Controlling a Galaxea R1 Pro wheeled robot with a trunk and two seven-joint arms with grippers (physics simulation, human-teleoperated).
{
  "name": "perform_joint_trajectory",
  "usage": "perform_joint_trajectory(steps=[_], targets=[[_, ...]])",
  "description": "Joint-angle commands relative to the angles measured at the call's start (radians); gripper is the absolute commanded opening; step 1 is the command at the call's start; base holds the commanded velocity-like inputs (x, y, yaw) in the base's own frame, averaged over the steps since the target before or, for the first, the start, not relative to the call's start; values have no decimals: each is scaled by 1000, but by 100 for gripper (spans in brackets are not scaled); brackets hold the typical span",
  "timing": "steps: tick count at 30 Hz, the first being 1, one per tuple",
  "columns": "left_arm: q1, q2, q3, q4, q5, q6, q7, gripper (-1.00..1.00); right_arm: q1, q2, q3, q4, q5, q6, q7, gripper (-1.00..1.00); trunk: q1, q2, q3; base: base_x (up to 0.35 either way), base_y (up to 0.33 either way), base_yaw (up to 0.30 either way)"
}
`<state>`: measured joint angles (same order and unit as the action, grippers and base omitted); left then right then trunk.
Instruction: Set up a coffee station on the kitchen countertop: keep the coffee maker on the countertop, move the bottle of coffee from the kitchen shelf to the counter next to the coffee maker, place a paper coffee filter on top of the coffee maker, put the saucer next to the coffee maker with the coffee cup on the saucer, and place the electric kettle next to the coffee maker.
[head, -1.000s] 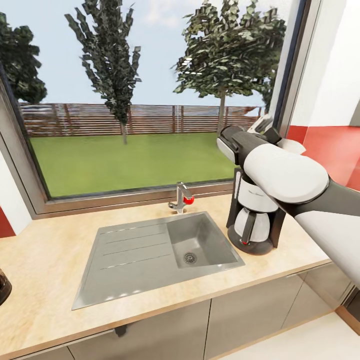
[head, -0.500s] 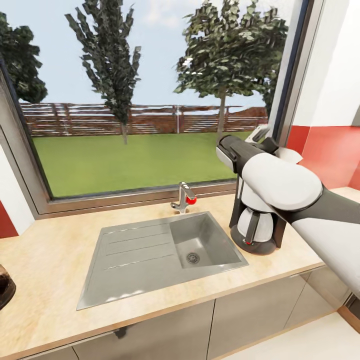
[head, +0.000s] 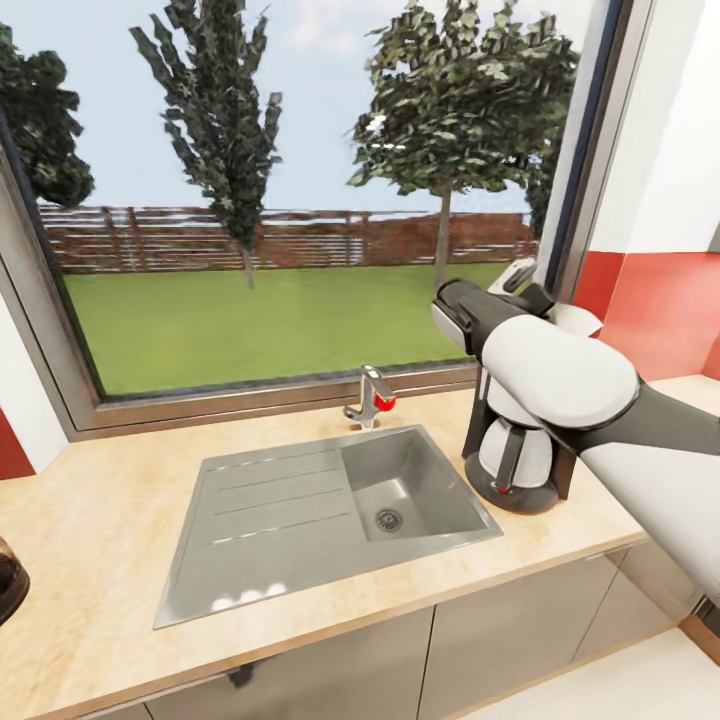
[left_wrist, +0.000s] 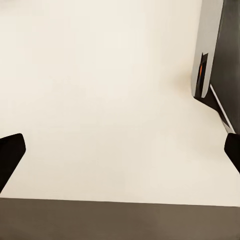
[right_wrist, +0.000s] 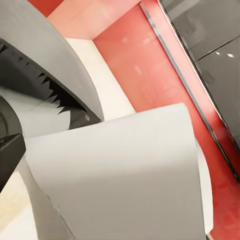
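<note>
The black and white coffee maker (head: 515, 460) stands on the beige countertop (head: 90, 520) just right of the sink, its upper half hidden behind my right arm. My right gripper (head: 538, 290) hangs over the top of the machine, shut on a white paper coffee filter (head: 578, 318). In the right wrist view the curved filter (right_wrist: 120, 175) sits close in front, with the machine's dark rim (right_wrist: 55, 75) behind it. My left gripper (left_wrist: 120, 155) is open, its dark fingertips (left_wrist: 10, 155) wide apart over a pale surface. The bottle, saucer, cup and kettle are out of view.
A steel sink (head: 330, 500) with a drainboard and a faucet (head: 370, 395) lies in the counter below a large window. A red wall (head: 660, 310) rises to the right of the coffee maker. A dark rounded object (head: 8, 580) pokes in at the left edge.
The head view has slid slightly, so the sink and coffee maker sit a bit further right. My right arm with the filter has sunk a little towards the coffee maker's top.
</note>
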<state>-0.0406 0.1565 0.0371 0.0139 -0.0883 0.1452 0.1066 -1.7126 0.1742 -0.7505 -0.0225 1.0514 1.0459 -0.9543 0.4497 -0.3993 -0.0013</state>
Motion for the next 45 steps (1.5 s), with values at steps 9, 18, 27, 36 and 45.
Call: perform_joint_trajectory(steps=[9, 18, 27, 36, 45], targets=[[-1, 0, 4, 1, -9, 2, 2, 100, 10, 0, -7, 0, 1, 1, -6, -100, 0, -1, 0, 107, 80, 0], [0, -2, 4, 4, -9, 2, 2, 100, 18, 0, -7, 0, 2, 1, -6, -100, 0, -1, 0, 11, 8, 0], [0, -3, 4, 4, -8, 2, 2, 100, 39, 0, -7, -2, 91, 1, -6, -100, 0, -1, 0, 0, 0, 0], [0, -3, 4, 4, -8, 2, 2, 100, 45, 0, -7, -2, 127, -12, -7, -100, 0, -1, 0, 0, 0, 0], [1, -2, 4, 4, -8, 2, 2, 100, 45, 0, -7, -1, 128, -27, -4, -100, 0, -1, 0, 0, 0, 0]])
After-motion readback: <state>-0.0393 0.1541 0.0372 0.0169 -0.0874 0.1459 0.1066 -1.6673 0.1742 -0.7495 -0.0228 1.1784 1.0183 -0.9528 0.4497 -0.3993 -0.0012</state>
